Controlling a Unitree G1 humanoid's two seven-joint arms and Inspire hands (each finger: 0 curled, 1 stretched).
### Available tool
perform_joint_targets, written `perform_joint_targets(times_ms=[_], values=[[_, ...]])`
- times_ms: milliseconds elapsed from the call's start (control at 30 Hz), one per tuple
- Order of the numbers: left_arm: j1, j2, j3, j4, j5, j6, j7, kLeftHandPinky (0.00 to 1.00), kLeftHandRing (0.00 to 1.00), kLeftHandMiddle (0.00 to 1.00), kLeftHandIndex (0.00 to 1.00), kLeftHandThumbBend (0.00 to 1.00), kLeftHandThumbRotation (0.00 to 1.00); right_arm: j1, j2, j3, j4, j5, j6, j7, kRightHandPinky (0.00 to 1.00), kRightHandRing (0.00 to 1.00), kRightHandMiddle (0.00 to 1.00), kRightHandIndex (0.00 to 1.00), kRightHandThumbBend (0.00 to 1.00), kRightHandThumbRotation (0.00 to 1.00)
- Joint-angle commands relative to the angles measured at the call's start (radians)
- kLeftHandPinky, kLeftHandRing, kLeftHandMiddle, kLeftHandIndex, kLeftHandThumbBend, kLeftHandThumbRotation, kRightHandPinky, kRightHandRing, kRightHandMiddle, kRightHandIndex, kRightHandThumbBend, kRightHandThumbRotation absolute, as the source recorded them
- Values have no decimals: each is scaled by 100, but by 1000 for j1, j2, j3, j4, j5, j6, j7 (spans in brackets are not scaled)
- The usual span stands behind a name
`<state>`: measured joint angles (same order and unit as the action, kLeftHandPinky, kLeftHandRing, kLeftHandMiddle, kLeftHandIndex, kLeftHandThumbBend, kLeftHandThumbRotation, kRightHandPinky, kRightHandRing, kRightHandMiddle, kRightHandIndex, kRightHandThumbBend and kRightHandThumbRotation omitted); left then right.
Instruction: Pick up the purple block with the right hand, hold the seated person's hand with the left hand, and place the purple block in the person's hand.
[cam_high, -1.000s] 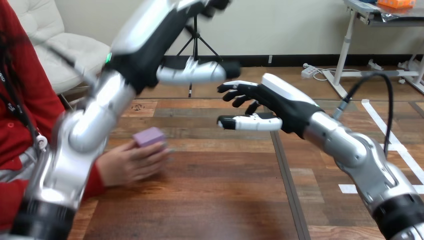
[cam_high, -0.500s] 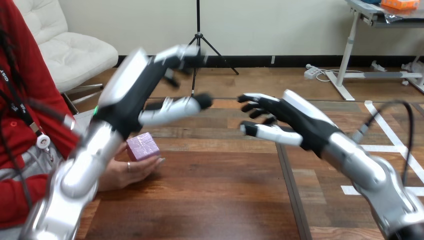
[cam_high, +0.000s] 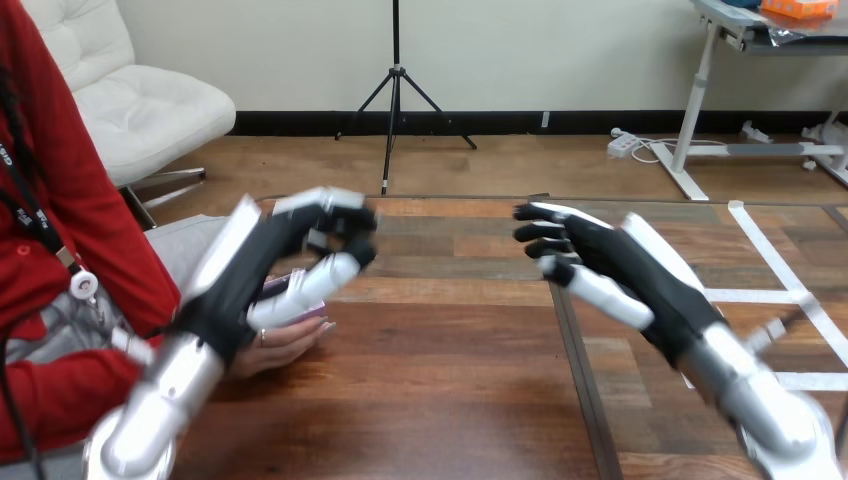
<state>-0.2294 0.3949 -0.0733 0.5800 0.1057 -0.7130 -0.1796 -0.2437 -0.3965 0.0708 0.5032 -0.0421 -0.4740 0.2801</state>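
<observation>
The purple block (cam_high: 312, 305) rests in the person's hand (cam_high: 285, 348), which lies palm up on the table at the left. My left hand (cam_high: 275, 265) hovers just in front of and above it, fingers relaxed and holding nothing; its thumb covers most of the block. I cannot tell whether the thumb touches the block. At the right, my right hand (cam_high: 625, 275) hangs above the table, open and empty, well apart from the block.
The wooden table (cam_high: 440, 400) stretches across the view, with a dark seam (cam_high: 578, 370) running front to back near my right hand. The person's red sleeve (cam_high: 60, 390) is at the left edge.
Both arms have drawn back toward me. My left hand has come down from high over the table to just in front of the block. The block stays in the person's hand.
</observation>
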Motion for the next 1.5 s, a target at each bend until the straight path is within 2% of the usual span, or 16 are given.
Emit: perform_joint_targets(times_ms=[0,200,400,500,667,967,1100,1467], values=[[8,-32,24,63,-64,-75,-32,56,67,69,65,58,81,65,80,-55,-91,127,-27,10,67,78,80,84,94,95],[39,-72,45,100,-149,-111,-84,54,67,69,64,57,81,137,137,-84,-109,261,-25,67,66,76,80,83,92,93],[51,-128,74,134,-246,-138,-130,50,64,67,62,53,78,185,186,-112,-110,338,-34,100,66,75,78,82,93,93],[50,-151,88,154,-291,-146,-159,47,62,66,61,51,76,199,206,-126,-98,359,-47,112,67,75,78,81,93,92],[38,-179,116,192,-342,-152,-204,44,59,64,60,49,73,212,225,-141,-74,361,-82,121,68,74,78,80,92,93],[11,-250,177,235,-455,-109,-268,40,54,58,57,49,66,202,255,-173,28,345,-169,127,68,74,77,80,92,94],[-3,-264,192,269,-456,-113,-277,41,53,57,57,50,65,185,266,-188,89,343,-198,120,68,73,77,79,91,92],[-47,-280,221,336,-420,-148,-274,38,50,56,56,46,66,121,267,-220,235,342,-238,137,70,74,77,80,91,93]])
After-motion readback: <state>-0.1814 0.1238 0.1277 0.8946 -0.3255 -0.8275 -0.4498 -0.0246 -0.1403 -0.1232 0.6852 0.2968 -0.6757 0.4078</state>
